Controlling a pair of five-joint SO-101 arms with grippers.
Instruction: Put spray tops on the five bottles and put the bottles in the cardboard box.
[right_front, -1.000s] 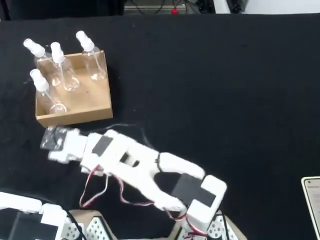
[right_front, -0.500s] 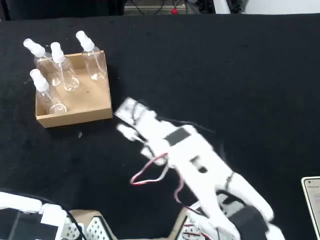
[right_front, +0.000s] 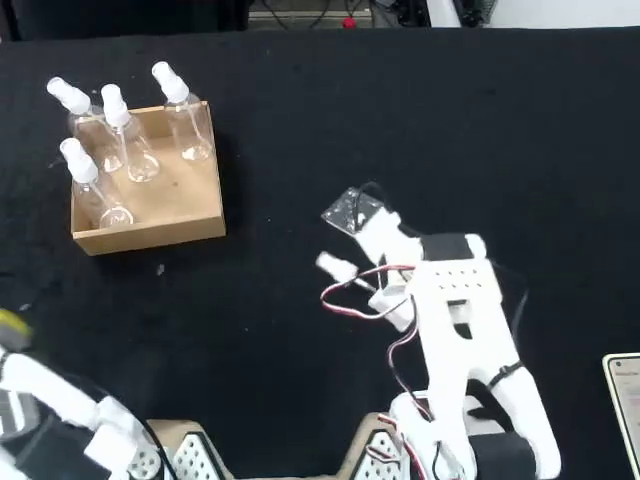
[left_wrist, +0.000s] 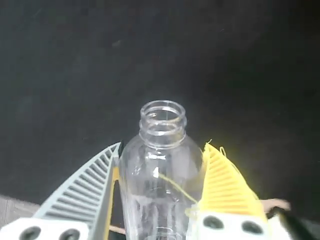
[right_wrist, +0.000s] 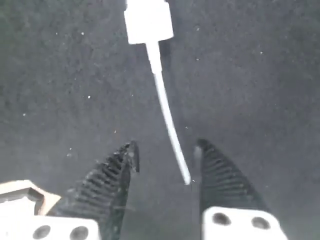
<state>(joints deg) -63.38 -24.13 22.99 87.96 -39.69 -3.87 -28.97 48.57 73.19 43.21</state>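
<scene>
Since a second ago the right arm (right_front: 460, 330) has swung away from the front of the box (right_front: 150, 235) to the middle of the desk (right_front: 450, 120), and the left arm (right_front: 50, 420) has shifted in the near left corner, so that a yellow tip (right_front: 10, 325) shows at the edge.

From above, I count four capped bottles (right_front: 88, 185) (right_front: 80, 118) (right_front: 128, 140) (right_front: 187, 120) standing upright in the box, at the far left of the desk. The right arm reaches out over bare black cloth, well apart from the box, with red and white wires (right_front: 350, 300) looping beside it. A pale card (right_front: 625, 400) lies at the right edge.

At the left wrist, one bare bottle (left_wrist: 162, 120) with an open neck sits between the grey and yellow left jaws, which are closed against its sides.

At the right wrist, one spray top (right_wrist: 148, 22) lies on the desk, its head away from the arm. The end of its thin tube (right_wrist: 167, 120) lies between the right jaws, which stand wide apart and hold nothing.
</scene>
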